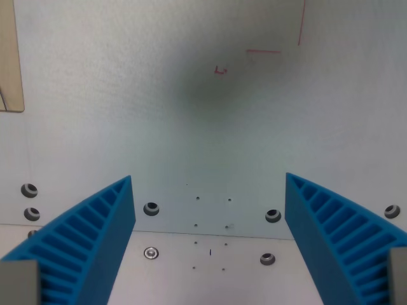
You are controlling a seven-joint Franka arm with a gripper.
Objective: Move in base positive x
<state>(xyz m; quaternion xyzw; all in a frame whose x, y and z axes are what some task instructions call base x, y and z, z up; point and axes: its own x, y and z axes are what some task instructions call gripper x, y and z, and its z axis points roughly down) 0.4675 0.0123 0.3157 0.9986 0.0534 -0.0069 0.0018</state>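
In the wrist view my gripper points down at a pale white tabletop. Its two blue ribbed fingers stand wide apart, one at the wrist view's left and one at the wrist view's right. Nothing is between them. The gripper is open and empty. A soft shadow lies on the table above the fingers.
Thin red marks and red lines are drawn on the table toward the top. A tan wooden piece shows at the top left edge. Several bolt holes and screws sit on a plate seam near the bottom.
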